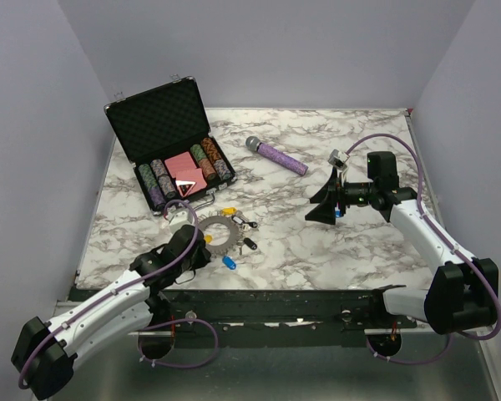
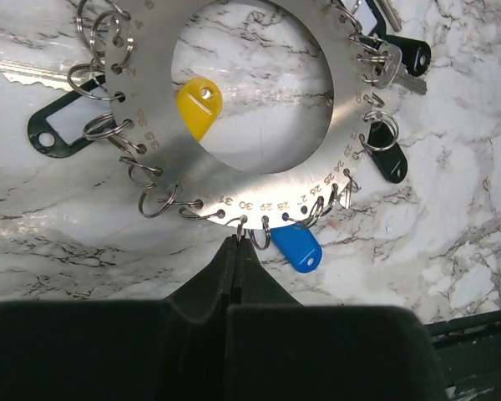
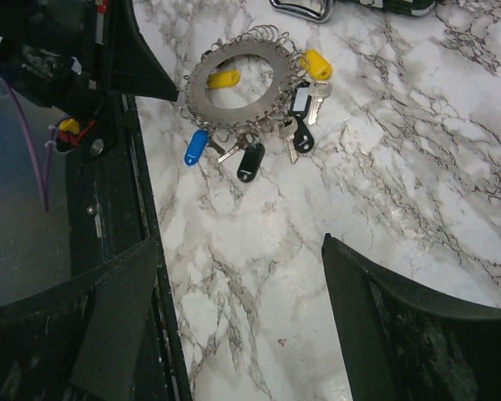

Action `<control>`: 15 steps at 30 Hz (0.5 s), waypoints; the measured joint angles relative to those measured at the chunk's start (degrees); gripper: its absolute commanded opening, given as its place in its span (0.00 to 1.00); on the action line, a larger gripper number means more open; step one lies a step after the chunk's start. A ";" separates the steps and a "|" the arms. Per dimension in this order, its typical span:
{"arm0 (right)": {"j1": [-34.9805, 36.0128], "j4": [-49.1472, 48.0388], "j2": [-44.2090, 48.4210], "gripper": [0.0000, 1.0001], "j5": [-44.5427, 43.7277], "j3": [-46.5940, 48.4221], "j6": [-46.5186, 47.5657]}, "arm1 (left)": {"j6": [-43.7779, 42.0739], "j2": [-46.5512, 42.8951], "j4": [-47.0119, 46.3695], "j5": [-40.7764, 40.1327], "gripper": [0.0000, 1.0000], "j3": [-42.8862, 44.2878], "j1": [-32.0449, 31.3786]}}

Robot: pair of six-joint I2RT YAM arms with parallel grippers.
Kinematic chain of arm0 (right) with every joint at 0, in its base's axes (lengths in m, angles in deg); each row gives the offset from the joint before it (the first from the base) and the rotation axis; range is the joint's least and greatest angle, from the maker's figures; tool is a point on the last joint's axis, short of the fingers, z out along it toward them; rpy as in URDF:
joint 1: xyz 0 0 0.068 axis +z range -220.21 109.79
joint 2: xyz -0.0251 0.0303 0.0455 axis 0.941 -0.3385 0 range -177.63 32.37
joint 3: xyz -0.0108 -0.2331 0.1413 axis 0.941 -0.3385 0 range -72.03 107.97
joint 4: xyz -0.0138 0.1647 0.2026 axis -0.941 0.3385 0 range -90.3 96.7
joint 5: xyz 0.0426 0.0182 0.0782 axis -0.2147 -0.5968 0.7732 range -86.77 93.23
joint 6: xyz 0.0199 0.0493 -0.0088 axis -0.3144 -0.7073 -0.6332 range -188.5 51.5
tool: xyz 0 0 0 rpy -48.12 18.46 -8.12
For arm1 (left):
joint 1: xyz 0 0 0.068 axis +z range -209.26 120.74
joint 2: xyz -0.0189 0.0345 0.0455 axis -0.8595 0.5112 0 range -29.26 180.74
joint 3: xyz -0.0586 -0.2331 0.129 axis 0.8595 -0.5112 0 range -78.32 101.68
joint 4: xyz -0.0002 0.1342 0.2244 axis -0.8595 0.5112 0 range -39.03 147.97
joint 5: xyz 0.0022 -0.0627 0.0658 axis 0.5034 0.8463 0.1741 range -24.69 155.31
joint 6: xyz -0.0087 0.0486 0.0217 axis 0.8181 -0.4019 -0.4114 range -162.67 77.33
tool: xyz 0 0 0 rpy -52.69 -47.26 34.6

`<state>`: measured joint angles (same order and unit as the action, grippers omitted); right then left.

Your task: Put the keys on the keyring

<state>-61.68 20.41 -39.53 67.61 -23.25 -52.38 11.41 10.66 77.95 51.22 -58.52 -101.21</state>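
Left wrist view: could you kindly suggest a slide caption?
Shut left fingers at the keyring's numbered rim, beside a blue key.

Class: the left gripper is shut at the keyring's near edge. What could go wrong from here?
1. The left gripper meets the keyring only at its rim, by a thin wire loop; such a small hold may slip.
2. The right gripper is open and apart, so a pull could drag the whole keyring.
3. The blue key lies beside the tips and could get knocked.

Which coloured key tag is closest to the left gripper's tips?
The blue tag, at the keyring's rim right beside the left gripper; the yellow tag inside the ring and the black ones lie farther off.
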 measured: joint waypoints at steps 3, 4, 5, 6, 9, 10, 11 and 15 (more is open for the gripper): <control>0.00 0.00 0.00 0.87 0.00 0.00 0.00 | -3.39 3.21 1.18 1.90 0.00 3.19 0.00; 0.00 0.00 0.00 0.87 0.00 0.00 0.00 | -4.37 4.02 1.51 2.45 0.00 4.09 0.00; 0.00 0.02 0.00 0.87 0.00 0.00 0.00 | -5.31 4.72 1.70 2.95 0.00 4.98 0.00; 0.00 0.02 0.00 0.87 0.02 0.00 0.00 | -6.40 5.51 1.99 3.56 0.00 5.88 0.00; 0.00 0.04 0.00 0.87 0.02 0.00 0.07 | -9.55 7.80 2.62 5.29 0.00 8.50 0.00; 0.00 0.09 0.00 0.87 0.02 0.00 0.20 | -10.25 8.98 2.75 5.79 0.00 9.81 0.00; 0.00 0.13 0.00 0.87 0.02 0.00 0.33 | -11.02 9.70 2.82 6.34 0.00 10.71 0.00; 0.00 0.52 0.00 0.87 0.55 0.00 0.90 | -13.97 12.39 3.02 9.09 0.00 14.62 0.00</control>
<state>-61.68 20.94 -39.53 68.16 -23.25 -51.49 -2.56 23.06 80.97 60.31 -43.90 -101.21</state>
